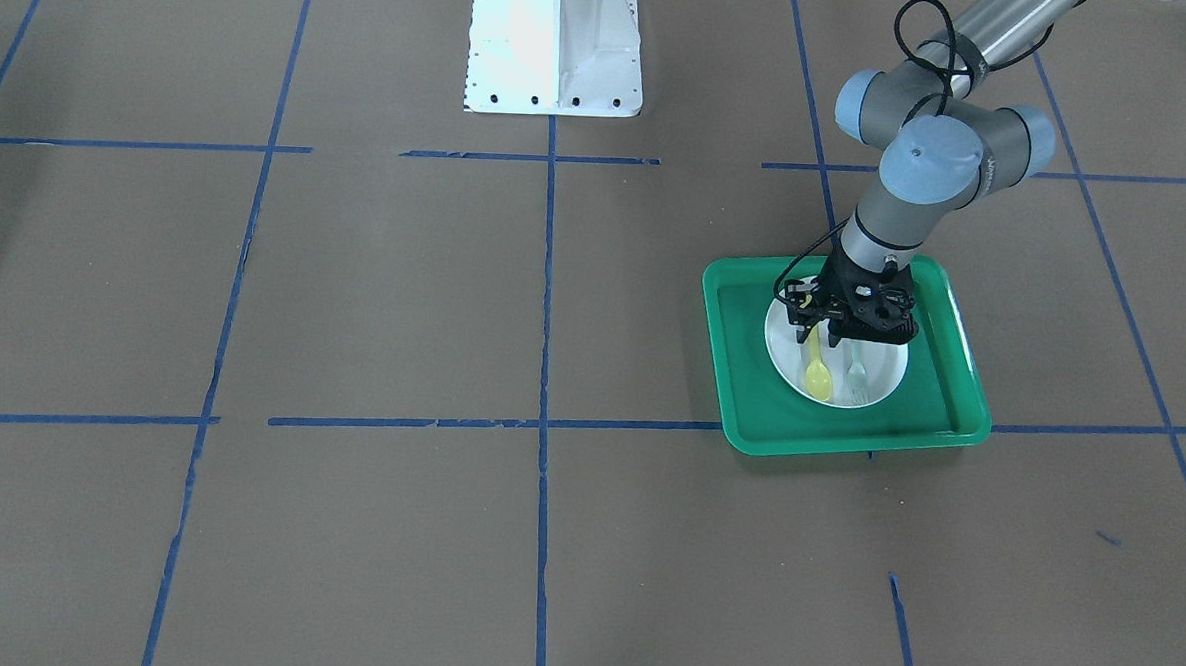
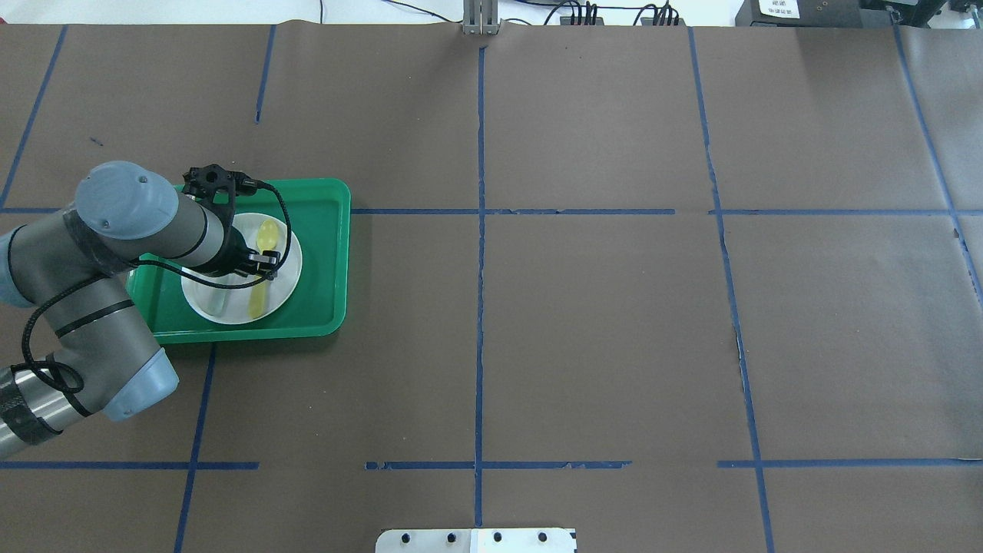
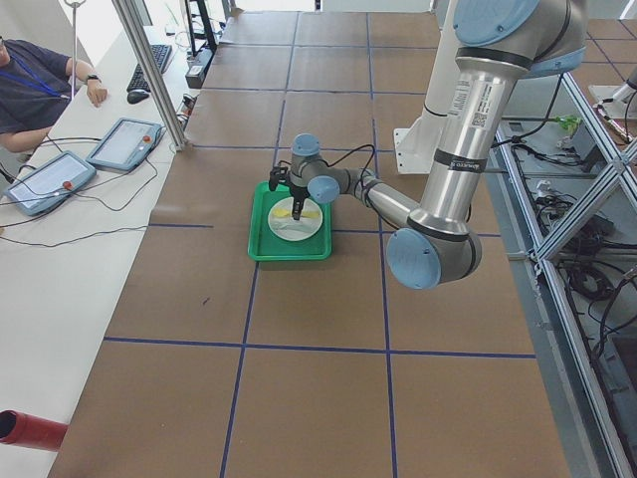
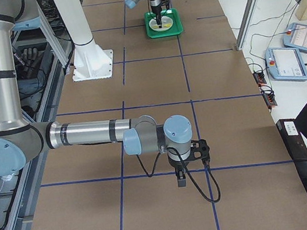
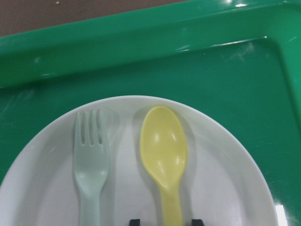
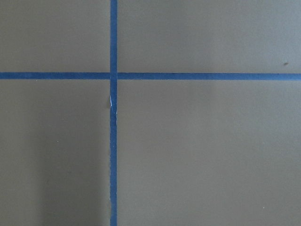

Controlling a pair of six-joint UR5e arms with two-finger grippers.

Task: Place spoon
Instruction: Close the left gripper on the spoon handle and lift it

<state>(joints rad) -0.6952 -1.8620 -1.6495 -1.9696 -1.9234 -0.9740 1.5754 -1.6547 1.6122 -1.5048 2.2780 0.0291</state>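
Seen low over plate (image 5: 225, 188) with left pincer (image 5: 165, 221) apart astride handle of spoon (image 5: 163, 150), bowl just ahead, fork (image 5: 90, 165) just beside, parallel; could drag or flick spoon into fork or off plate if moved skewed, a finger (image 5: 135, 221) catching the slim handle.

spoon (image 5: 164, 155) beside fork (image 5: 91, 165) on plate (image 5: 225, 188), in tray (image 5: 225, 80)

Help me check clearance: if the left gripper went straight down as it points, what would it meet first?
Probably the white plate: the left gripper, open, straddles the spoon handle, so its jaws would land beside it. Depth unclear.
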